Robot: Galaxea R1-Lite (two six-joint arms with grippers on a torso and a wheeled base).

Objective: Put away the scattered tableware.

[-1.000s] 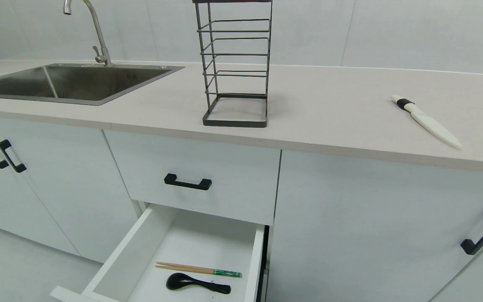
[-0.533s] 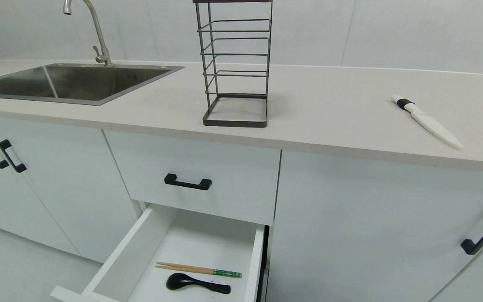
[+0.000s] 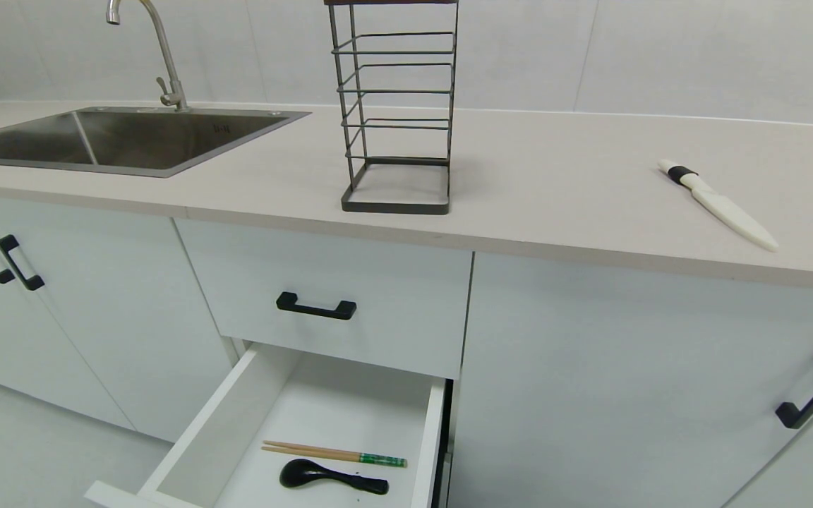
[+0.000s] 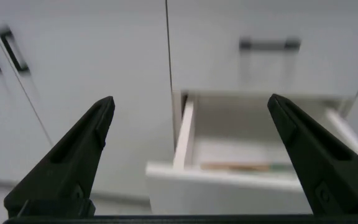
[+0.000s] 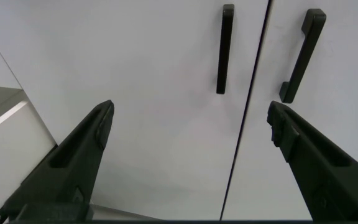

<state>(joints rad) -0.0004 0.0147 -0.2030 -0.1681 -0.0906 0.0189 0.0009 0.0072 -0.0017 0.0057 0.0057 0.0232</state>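
Knife: a white knife [image 3: 718, 205] with a black band on the handle lies flat on the counter [image 3: 555, 176], toward its right end and near the front edge. It lies on a slant, handle toward the back wall.
Drawer: the lower drawer [image 3: 217, 415] under the middle of the counter is pulled out; the drawer above it is shut, with a black handle [image 3: 316, 306].
Chopsticks: a wooden pair of chopsticks [image 3: 334, 454] with green ends lies across the drawer floor near its front, green ends toward the drawer's right wall.
Spoon: a black spoon [image 3: 332, 478] lies just in front of the chopsticks, close to parallel, bowl toward the left wall.
Rack: a dark wire rack [image 3: 396, 106] stands upright mid-counter, near the front edge.
Sink: a steel sink [image 3: 124, 137] with a faucet [image 3: 156, 49] is set in the counter's left end.
Left gripper: the left gripper [image 4: 191, 106] faces the pulled-out drawer, jaws spread wide, nothing between them.
Right gripper: the right gripper [image 5: 191, 109] faces white cabinet doors with two black handles [image 5: 227, 50], jaws spread wide and holding nothing.
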